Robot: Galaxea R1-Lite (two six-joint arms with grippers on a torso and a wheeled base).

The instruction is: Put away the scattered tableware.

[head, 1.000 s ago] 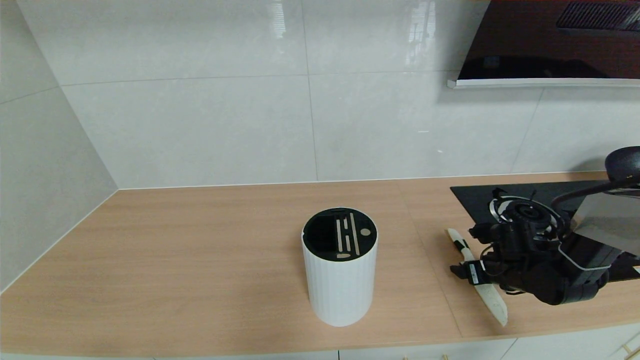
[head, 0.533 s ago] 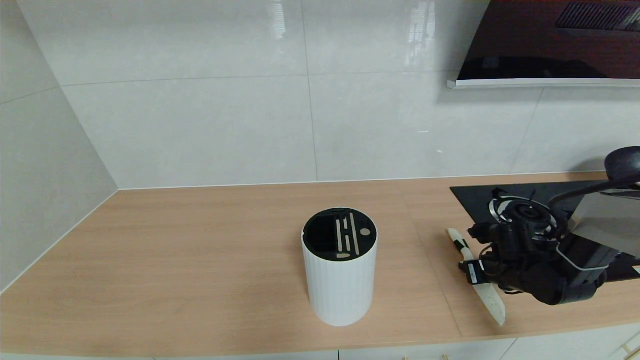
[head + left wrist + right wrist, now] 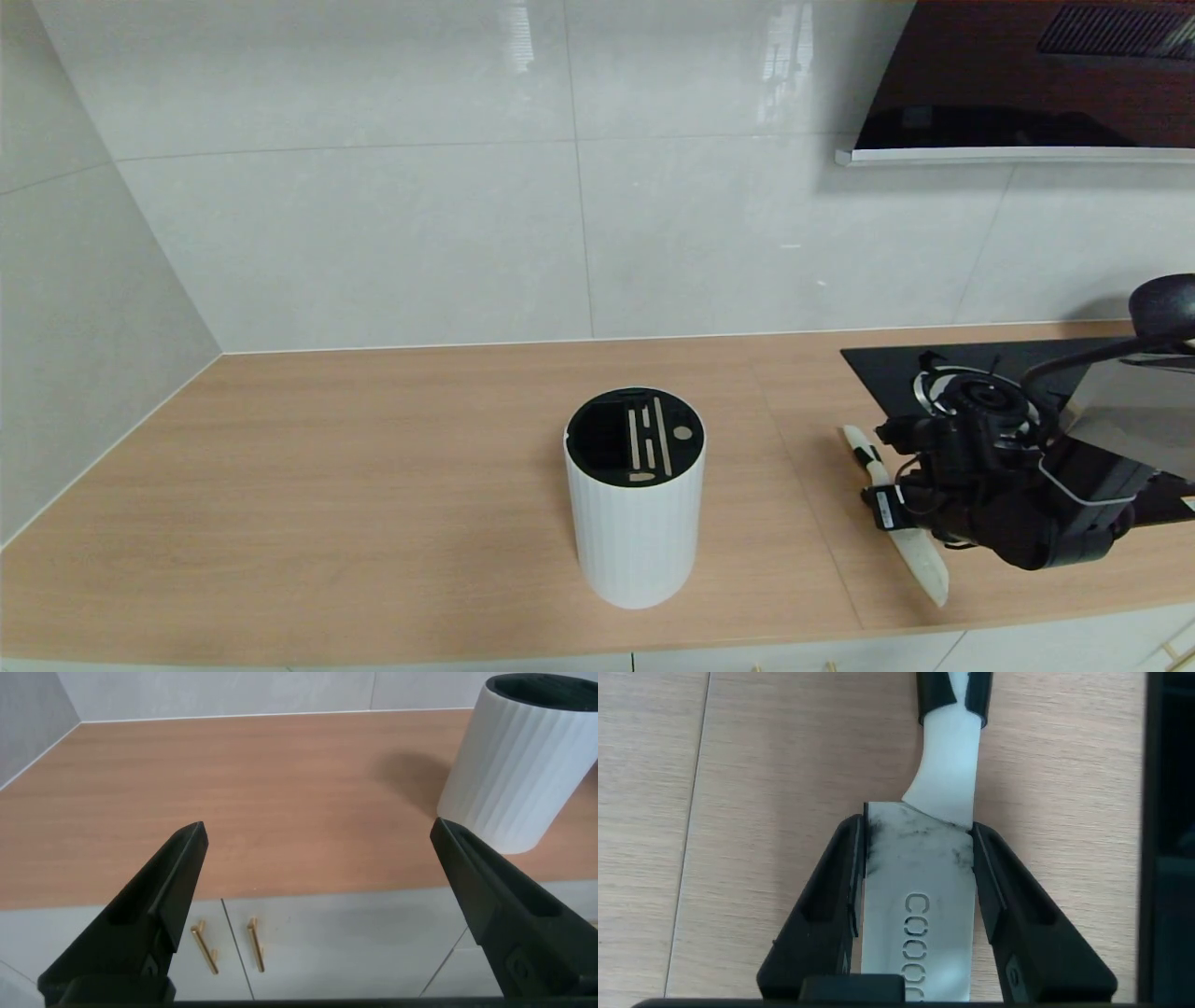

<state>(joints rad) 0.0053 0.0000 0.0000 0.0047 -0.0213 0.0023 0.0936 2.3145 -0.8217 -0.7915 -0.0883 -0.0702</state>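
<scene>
Currently has the right end effector [image 3: 887, 511] clamped on the white knife [image 3: 924, 565], one finger pressed to each edge of the blade just behind the curved neck, as seen in the right wrist view [image 3: 918, 887]. Pinches across the blade's width, likely because the two long edges give parallel faces to squeeze while the flat lies low against the surface [image 3: 373, 467]. Leaves the black-banded handle [image 3: 952, 695] free, pointing away toward the wall. Places the knife at the robot's right, just beside the black cooktop [image 3: 887, 369] and well apart from the holder [image 3: 635, 523]. Cannot tell whether the blade rests on the wood or hangs just above it.

Shows the holder as a white ribbed cylinder standing upright mid-surface, its black top cut with narrow slots and one wider opening, presumably meant to take blades point-down. Suggests a tilt of the wrist before any insertion, since the grip sits on the very part that must enter a slot.

Holds the left end effector [image 3: 316, 835] with fingers wide apart and nothing between them, low before the front edge of the surface, holder [image 3: 519, 765] near one finger, seemingly parked clear of the work.
</scene>
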